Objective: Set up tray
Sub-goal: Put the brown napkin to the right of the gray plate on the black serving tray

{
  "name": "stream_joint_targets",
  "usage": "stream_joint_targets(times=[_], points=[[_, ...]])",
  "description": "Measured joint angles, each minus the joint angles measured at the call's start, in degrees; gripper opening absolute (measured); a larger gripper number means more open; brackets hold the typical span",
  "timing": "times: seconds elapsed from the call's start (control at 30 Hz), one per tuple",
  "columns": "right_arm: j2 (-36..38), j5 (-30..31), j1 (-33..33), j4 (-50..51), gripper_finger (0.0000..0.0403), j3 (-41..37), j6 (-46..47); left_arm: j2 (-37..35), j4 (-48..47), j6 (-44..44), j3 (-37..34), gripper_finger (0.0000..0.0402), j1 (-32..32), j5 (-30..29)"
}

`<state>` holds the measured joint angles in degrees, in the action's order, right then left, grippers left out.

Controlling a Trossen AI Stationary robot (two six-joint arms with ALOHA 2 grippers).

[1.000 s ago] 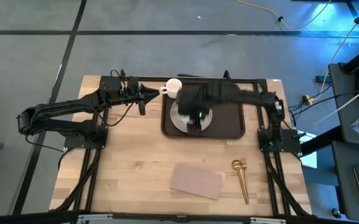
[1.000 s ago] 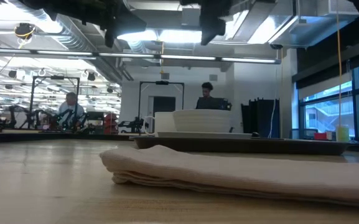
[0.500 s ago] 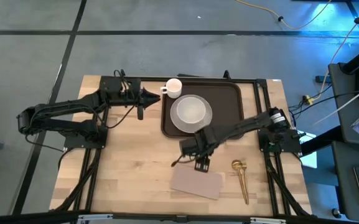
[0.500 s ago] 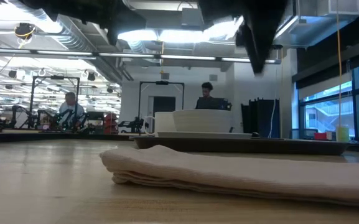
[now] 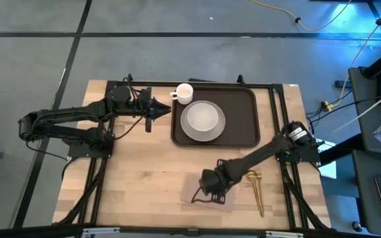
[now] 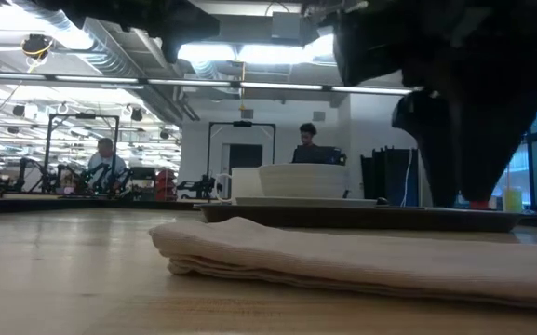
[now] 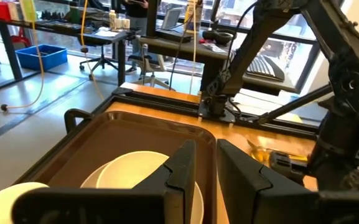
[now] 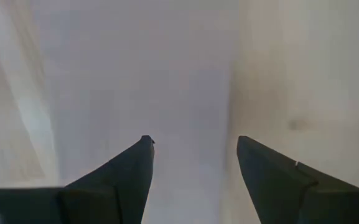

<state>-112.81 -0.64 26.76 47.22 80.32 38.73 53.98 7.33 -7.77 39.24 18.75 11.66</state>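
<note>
- Brown and broad, the tray (image 5: 246,129) is sitting at the far middle of the wooden table (image 5: 137,178), carrying a white plate (image 5: 203,121); a white cup (image 5: 184,92) is standing at the tray's far left corner — on the rim or just off it, I cannot tell.
- Down at the near edge, the right gripper (image 5: 211,192) is hanging low over the pinkish-tan napkin (image 5: 228,201), its fingers (image 8: 132,168) standing wide apart with the cloth filling the space between them.
- Nothing is being held there yet; I judge the arm is lining up to pinch the napkin.
- Just beside the napkin, a gold spoon (image 5: 256,190) is lying on the bare wood.
- Over by the tray's left edge, the left gripper (image 5: 165,108) is waiting — its fingers (image 7: 185,165) are drawn narrow, a slim gap between them, gripping nothing.
- What could go wrong, as I see it: the napkin is folded in layers, so a shallow pinch may be catching only the top ply and letting it unfold on the lift.
- Pressing too deep may be jamming the fingertips against the wood instead.
- Dragging the cloth sideways could be nudging the spoon, since the two are so near.
</note>
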Motion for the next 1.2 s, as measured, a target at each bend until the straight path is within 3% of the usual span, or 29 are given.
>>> stream_joint_targets(times=[0.27, 0.67, 1.03, 1.2], points=[[-0.04, 7.96, 3.20, -4.04, 0.0232, -4.66, 4.40, 0.00, 0.04, -0.42, 0.00, 0.0059, -0.03, -0.13], [-0.17, 7.22, 3.49, -5.96, 0.0232, -4.33, 4.34, -0.01, -1.56, -0.44, 0.00, 0.0059, -0.03, -0.11], [-2.45, 10.04, 4.49, -12.81, 0.0232, -1.88, -5.75, -0.02, -2.03, -0.36, 0.00, 0.0059, -0.03, -0.13], [-6.18, 7.72, 4.56, -16.47, 0.0232, -1.63, -10.54, -0.02, -2.85, -0.10, 0.00, 0.0059, -0.03, -0.11]])
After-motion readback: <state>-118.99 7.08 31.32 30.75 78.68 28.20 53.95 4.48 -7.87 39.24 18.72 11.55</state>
